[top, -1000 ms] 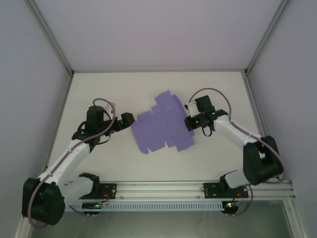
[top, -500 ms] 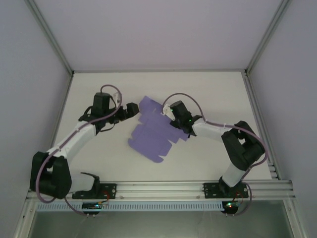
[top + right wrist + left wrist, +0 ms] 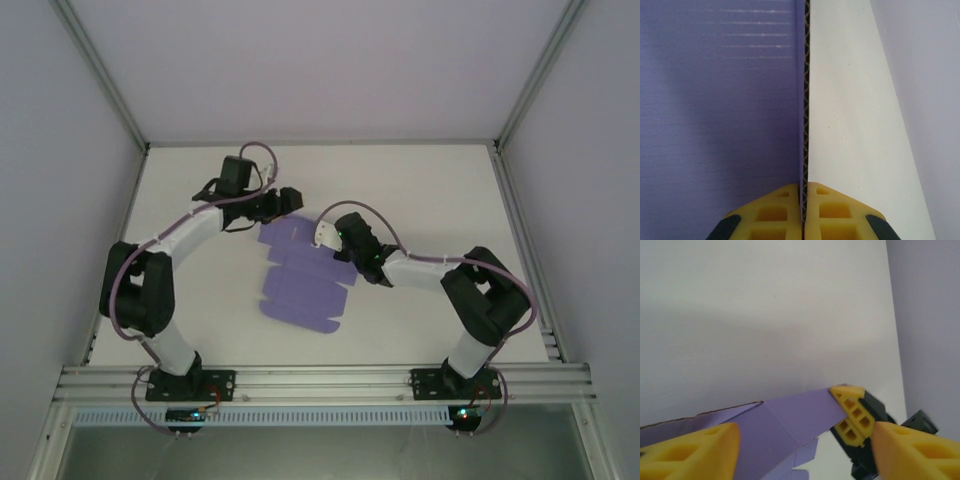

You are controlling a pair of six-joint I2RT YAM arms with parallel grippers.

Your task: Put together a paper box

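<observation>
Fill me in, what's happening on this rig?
Two arms are working a purple sheet, the box blank. The right gripper has its fingers shut on one edge of the sheet, lifting that side off the table. The left gripper is open at the sheet's far corner, with the raised flap reaching between its fingers. Part of the blank is already bent up along its creases.

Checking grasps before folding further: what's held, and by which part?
The right gripper clamps the paper box by its far right edge; the left gripper is open.
</observation>
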